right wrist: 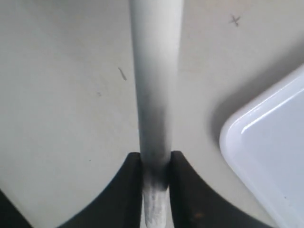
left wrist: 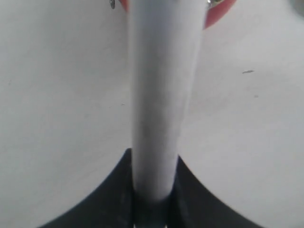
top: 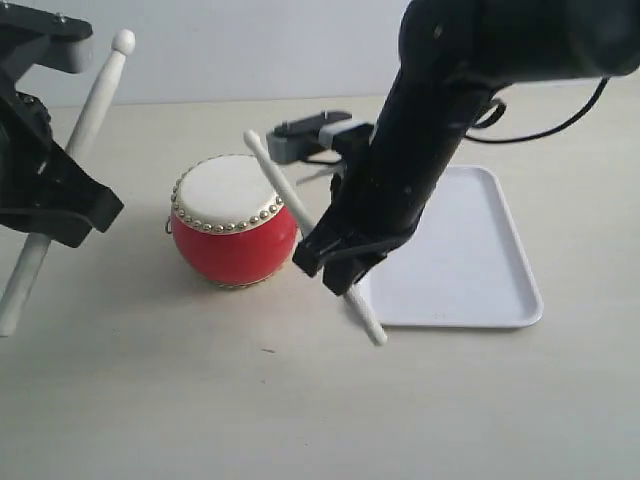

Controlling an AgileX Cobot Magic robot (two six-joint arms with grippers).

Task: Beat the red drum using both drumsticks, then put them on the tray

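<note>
exterior view: the whole layout is being shown here. the red drum (top: pixel 233 250) is being seen upright on the bench (top: pixel 300 400), left of the tray (top: pixel 470 250) and apart from it. the left gripper (top: pixel 60 200) is being held at the left edge of this view, clear of the drum, and the left drumstick (top: pixel 93 105) is being carried steeply tilted, rounded tip up. the right gripper (top: pixel 340 262) is being held between drum and tray. the right drumstick (top: pixel 274 175) is being carried slanted, tip over the far rim of the skin, butt end by the tray's near left corner. whether tip and skin are touching cannot be told.

left wrist view: only two red slivers of the drum and one small metal ring are being shown past the stick. the fingers (left wrist: pixel 109 190) are being pressed onto the left drumstick from both sides.

right wrist view: one rounded tray corner is being shown beside the stick. the right drumstick is being pinched between the fingers (right wrist: pixel 123 190).

drum: a glossy red belly, a cream skin and a ring of brass studs are being noted.

room: a broad stretch of bench is being seen in front of drum and tray. the tray's low rim is being seen along the right and near sides of its white floor.
</note>
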